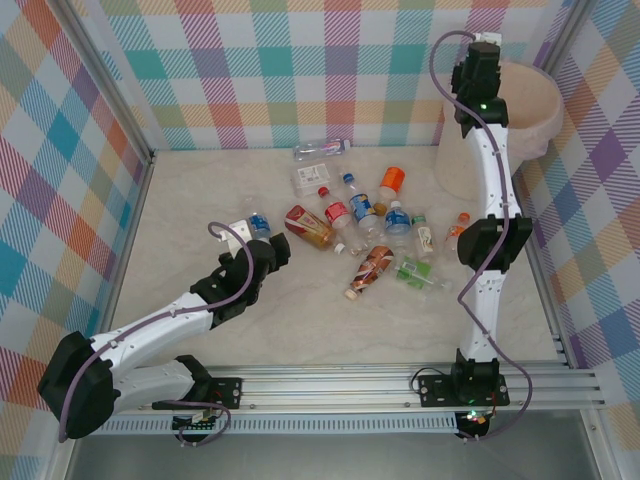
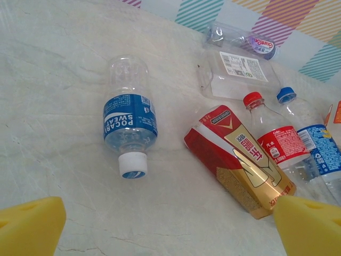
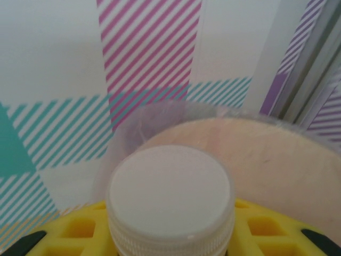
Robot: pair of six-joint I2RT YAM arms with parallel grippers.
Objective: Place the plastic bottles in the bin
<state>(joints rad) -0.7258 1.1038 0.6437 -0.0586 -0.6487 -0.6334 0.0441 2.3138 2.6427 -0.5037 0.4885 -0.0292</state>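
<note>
Several plastic bottles (image 1: 365,215) lie scattered mid-table. My left gripper (image 1: 254,240) is open and low over the table, its yellow fingertips (image 2: 29,224) wide apart. Just ahead of it lies a clear bottle with a blue Pocari Sweat label (image 2: 129,120), white cap towards me, and nothing sits between the jaws. A crushed red and gold bottle (image 2: 240,160) lies to its right. My right gripper (image 1: 486,50) is raised at the cream bin (image 1: 515,120) in the far right corner. It is shut on a white-capped bottle (image 3: 169,197), with the bin's bag-lined rim (image 3: 266,160) right behind.
Red-capped (image 2: 274,141) and blue-capped (image 2: 314,138) bottles lie beyond the gold one, with a clear plastic box and a purple-labelled bottle (image 2: 242,38) near the back wall. Checked walls enclose the table, and a metal rail (image 1: 400,385) runs along the near edge.
</note>
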